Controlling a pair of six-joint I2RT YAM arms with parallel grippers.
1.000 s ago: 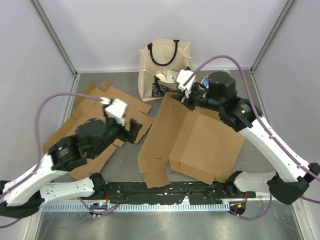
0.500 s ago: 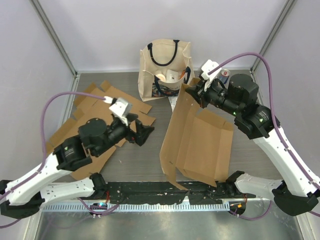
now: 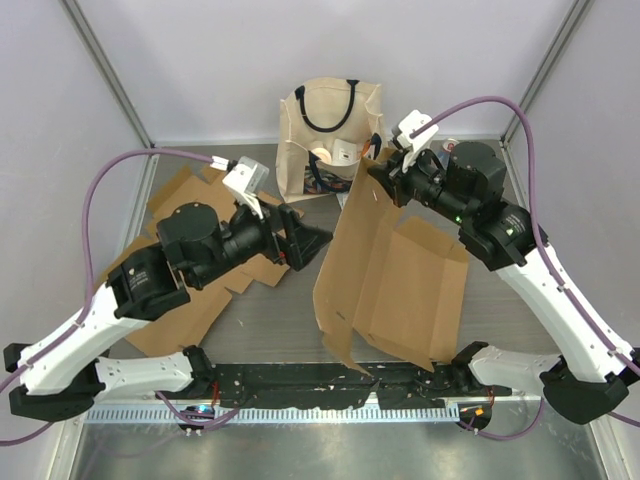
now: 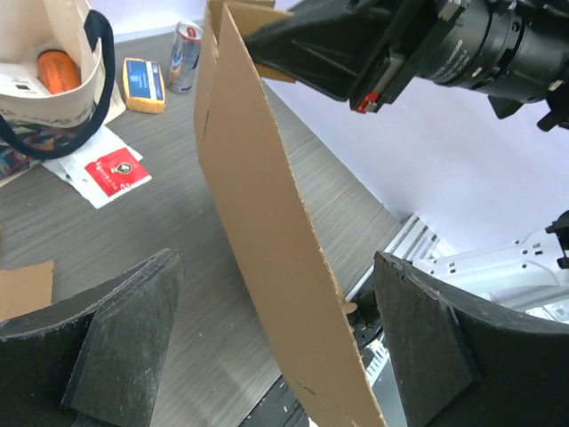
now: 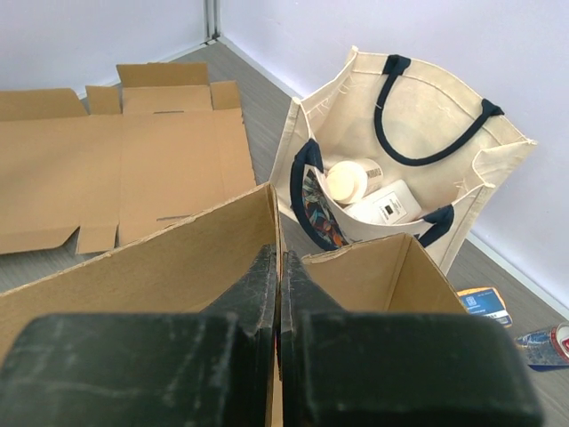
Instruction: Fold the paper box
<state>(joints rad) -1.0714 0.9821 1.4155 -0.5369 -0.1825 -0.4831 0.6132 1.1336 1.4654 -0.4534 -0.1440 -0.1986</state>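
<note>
R pincer clamps box edge – L pincer agape.

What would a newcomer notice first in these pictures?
The big cardboard box stands partly unfolded mid-table, pinched at its top edge by the right gripper. The left gripper, open, points at it from the left. A tote bag stands behind it, and flat cardboard lies at the left.

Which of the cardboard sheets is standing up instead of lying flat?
The cardboard sheet right of centre, pinched at its top edge by the right end effector. The other sheets lie flat, over on the left.
</note>
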